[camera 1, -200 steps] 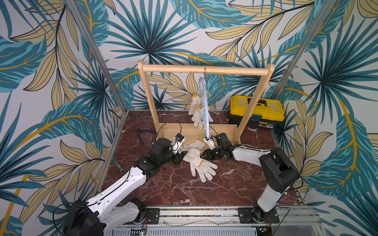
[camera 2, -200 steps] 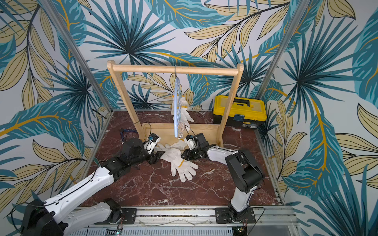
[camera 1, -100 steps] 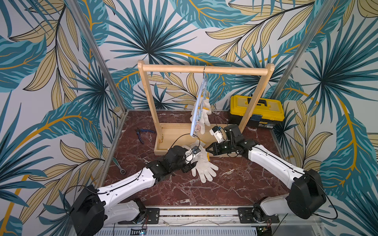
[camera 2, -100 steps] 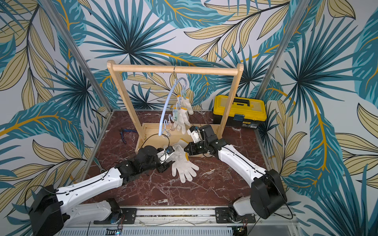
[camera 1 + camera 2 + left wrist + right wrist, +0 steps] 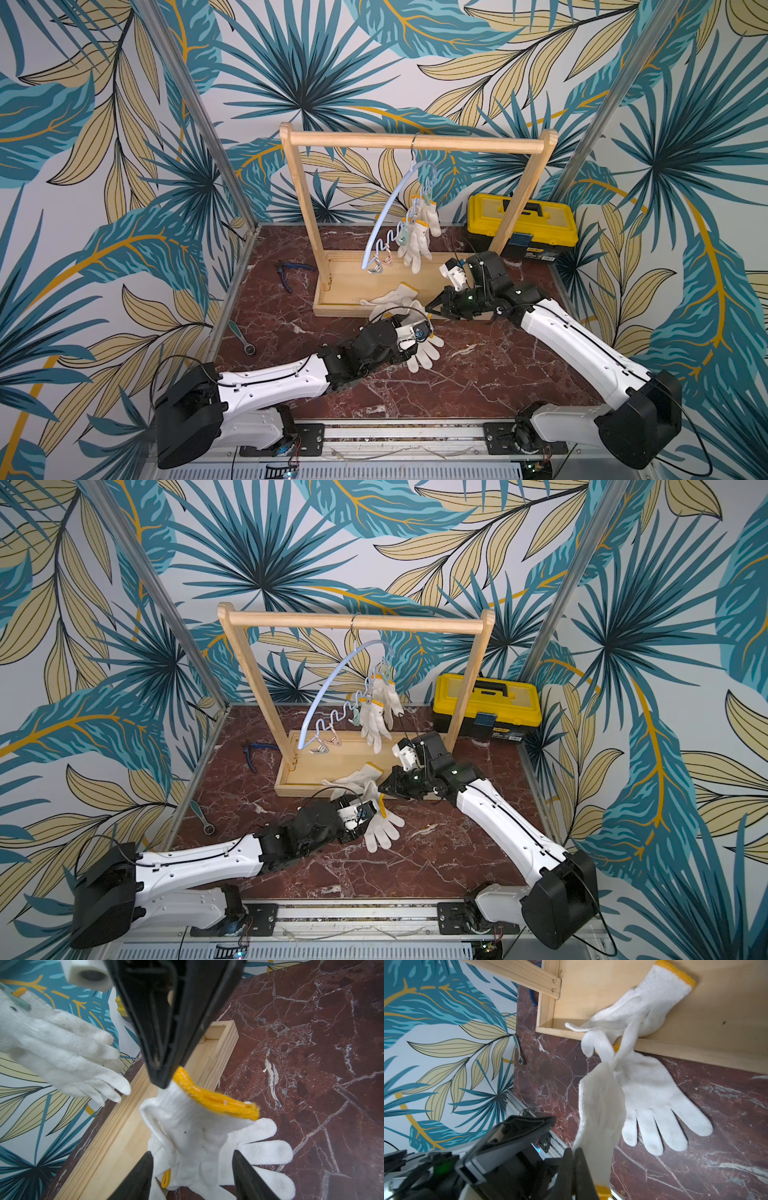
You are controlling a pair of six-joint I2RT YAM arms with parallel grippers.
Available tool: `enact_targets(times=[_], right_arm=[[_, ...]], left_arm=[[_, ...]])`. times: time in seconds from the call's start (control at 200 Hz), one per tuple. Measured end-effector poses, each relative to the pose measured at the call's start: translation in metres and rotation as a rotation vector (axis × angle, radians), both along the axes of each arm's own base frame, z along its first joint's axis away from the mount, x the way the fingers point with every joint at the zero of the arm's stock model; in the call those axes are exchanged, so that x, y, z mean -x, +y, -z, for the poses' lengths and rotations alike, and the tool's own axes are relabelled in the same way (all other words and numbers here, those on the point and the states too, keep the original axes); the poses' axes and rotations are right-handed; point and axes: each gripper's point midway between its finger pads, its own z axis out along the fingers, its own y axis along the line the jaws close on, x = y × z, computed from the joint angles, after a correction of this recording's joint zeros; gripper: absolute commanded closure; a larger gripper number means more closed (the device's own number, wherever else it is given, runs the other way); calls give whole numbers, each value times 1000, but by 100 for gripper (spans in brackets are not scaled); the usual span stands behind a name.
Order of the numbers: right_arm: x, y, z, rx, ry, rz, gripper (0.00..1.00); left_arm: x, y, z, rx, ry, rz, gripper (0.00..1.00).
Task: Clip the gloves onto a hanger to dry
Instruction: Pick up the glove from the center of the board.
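Note:
The pale-blue hanger hangs by its hook from the wooden rail, tilted, with at least three gloves clipped to it and other clips bare. My right gripper is shut on the yellow cuff of another glove, which hangs lifted over the rack's front edge. My left gripper is open, its fingers standing either side of that glove's lower part. Another glove lies flat on the marble. One more glove lies on the wooden base.
The wooden rack stands on a shallow wooden base at mid-table. A yellow toolbox sits behind the rack's right post. Blue pliers and a wrench lie on the marble at the left.
My right gripper has shut on a glove's cuff and lifted it. My left arm has swung from the base's left side to just under that glove. The hanger has turned broadside.

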Motion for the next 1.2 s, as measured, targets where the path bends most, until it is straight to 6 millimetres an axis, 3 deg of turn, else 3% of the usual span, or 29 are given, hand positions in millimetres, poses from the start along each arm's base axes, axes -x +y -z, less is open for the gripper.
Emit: enact_targets(times=[0.195, 0.381, 0.586, 0.801, 0.976, 1.137, 1.202], right_arm=[[-7, 1, -33, -56, -33, 57, 100], [-8, -2, -38, -78, -4, 117, 100], [-5, -8, -45, -109, -4, 178, 100], [-6, -12, -49, -125, -19, 213, 100], [-5, -17, -35, -118, -4, 245, 100], [-6, -20, -31, -111, -2, 269, 100], [-7, -20, -33, -118, -12, 272, 100]], left_arm=[[-1, -7, -16, 52, -58, -25, 40], [-8, -13, -21, 88, -95, -69, 42], [-15, -18, -9, 82, -99, -111, 45], [-20, -25, -24, 146, -104, -146, 67], [-22, -25, -34, 191, -107, -166, 79], [-22, -24, -40, 216, -105, -171, 99], [-21, -23, -44, 228, -104, -170, 100]])
